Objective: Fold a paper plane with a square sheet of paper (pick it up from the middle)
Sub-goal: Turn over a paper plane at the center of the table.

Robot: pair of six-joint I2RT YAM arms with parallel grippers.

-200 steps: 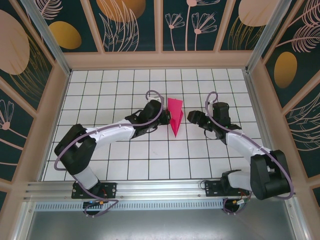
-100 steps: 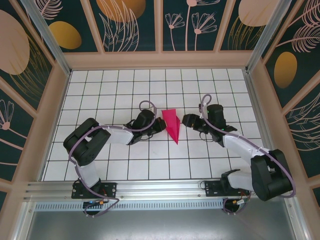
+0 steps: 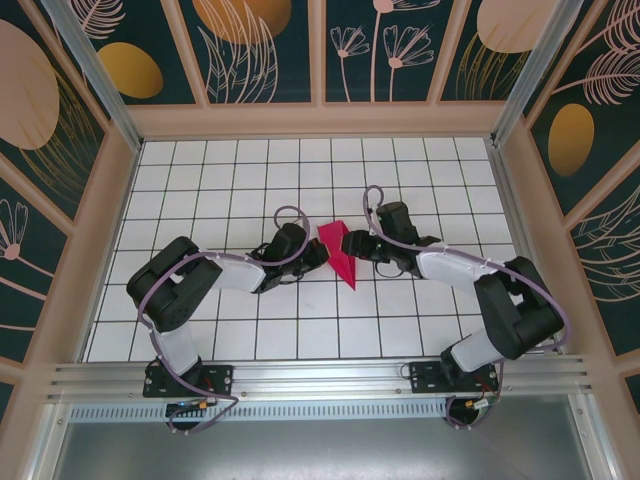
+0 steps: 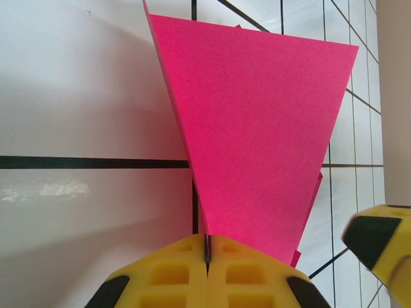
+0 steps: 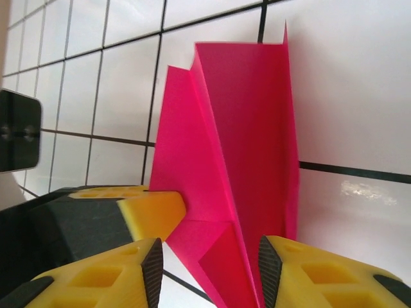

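located near the middle of the counter [image 3: 200,180]: paper plane [image 3: 339,251], narrow point toward the near edge, wide end toward the far edge. sits with its flaps partly raised off the surface, not pressed flat.

clamped from the left-edge side with the left jaws, pads pressed together on the folded edge partway along. judged as an anchor hold, to keep the light paper from sliding or springing open while the other side is worked.

straddled from the right-edge side with the right jaws, pads apart, one on each side of a raised flap and not yet pinching it. placed so, most likely, to squeeze and sharpen the centre crease.

reaches low over the counter with the left arm [image 3: 225,268], elbow folded back toward the left edge, wrist close to level. reaches in likewise with the right arm [image 3: 460,270], forearm angled inward from the right edge, wrist turned to face the opposite wrist across the paper.
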